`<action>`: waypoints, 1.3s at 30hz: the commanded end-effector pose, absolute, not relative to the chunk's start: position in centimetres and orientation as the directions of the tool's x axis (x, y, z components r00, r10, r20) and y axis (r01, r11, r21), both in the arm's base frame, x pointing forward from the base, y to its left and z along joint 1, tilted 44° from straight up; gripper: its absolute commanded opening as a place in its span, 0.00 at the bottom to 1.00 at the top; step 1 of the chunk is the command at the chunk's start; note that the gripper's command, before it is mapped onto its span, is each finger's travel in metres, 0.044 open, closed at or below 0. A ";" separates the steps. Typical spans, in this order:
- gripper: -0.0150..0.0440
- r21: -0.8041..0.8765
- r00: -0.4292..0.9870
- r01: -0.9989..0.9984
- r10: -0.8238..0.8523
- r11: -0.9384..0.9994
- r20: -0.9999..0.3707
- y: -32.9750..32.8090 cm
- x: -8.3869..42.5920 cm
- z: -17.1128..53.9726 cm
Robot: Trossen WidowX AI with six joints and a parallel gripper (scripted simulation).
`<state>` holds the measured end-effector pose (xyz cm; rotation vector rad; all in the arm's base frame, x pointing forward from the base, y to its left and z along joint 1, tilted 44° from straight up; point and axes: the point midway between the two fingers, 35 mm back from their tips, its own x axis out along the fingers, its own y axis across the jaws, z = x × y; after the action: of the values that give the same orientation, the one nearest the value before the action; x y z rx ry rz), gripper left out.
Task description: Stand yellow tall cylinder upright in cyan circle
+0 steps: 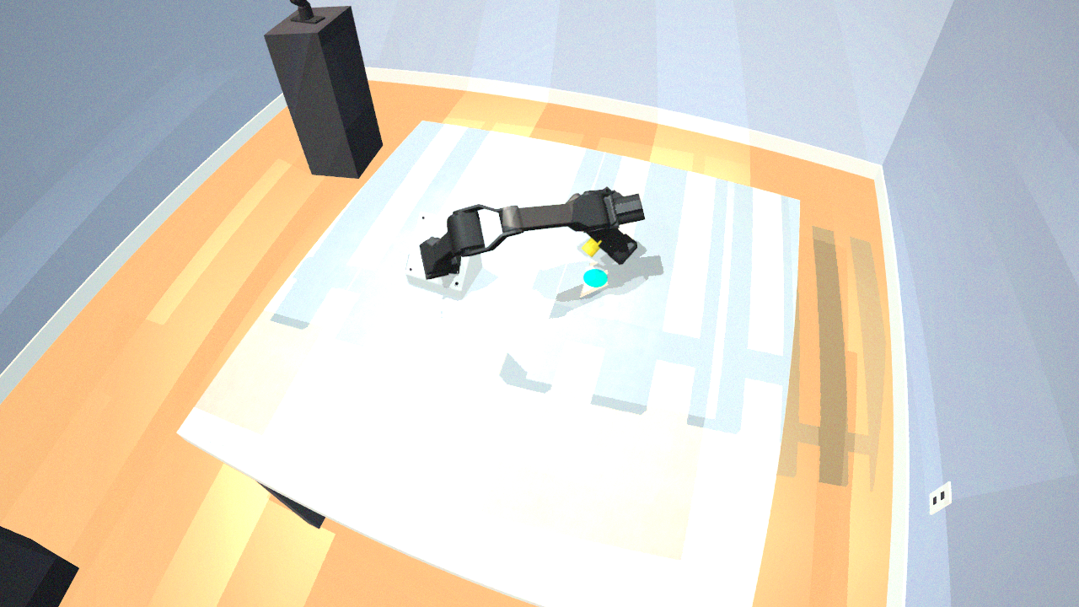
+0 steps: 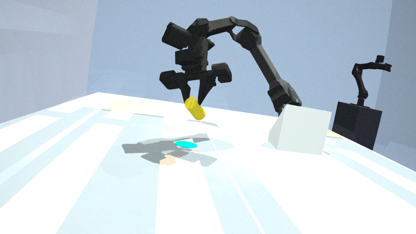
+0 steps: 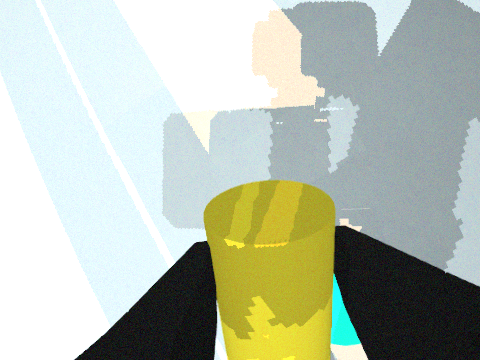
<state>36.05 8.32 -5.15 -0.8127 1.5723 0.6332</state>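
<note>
The yellow cylinder (image 1: 590,247) (image 2: 195,108) (image 3: 275,280) is tilted, well off upright, in the air above the table. My gripper (image 2: 193,101) (image 3: 271,248) is shut on it near its upper end, one finger on each side. The cyan circle (image 1: 595,277) (image 2: 186,144) (image 3: 344,320) lies flat on the table, below the cylinder in the exterior view. In the wrist view only a part of the circle shows, between the cylinder and the right finger. In the top view the fingertips are hidden behind the gripper's own body.
The white table (image 1: 453,422) (image 2: 116,203) bears a white block (image 1: 437,282) (image 2: 305,129) at the arm's base. A dark pedestal (image 1: 324,98) (image 2: 356,122) with a second arm (image 2: 360,78) stands off beyond the table. Shadows of the arm fall around the circle.
</note>
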 end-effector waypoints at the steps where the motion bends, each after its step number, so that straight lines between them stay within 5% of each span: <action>1: 0.43 -0.036 -0.046 -0.795 -0.120 0.606 -0.992 8.4 36.1 -5.1; 39: 0.43 -0.013 0.105 -0.815 0.124 0.579 -0.987 8.0 36.3 -4.8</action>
<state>36.26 7.94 -5.02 -0.6840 1.3135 0.7630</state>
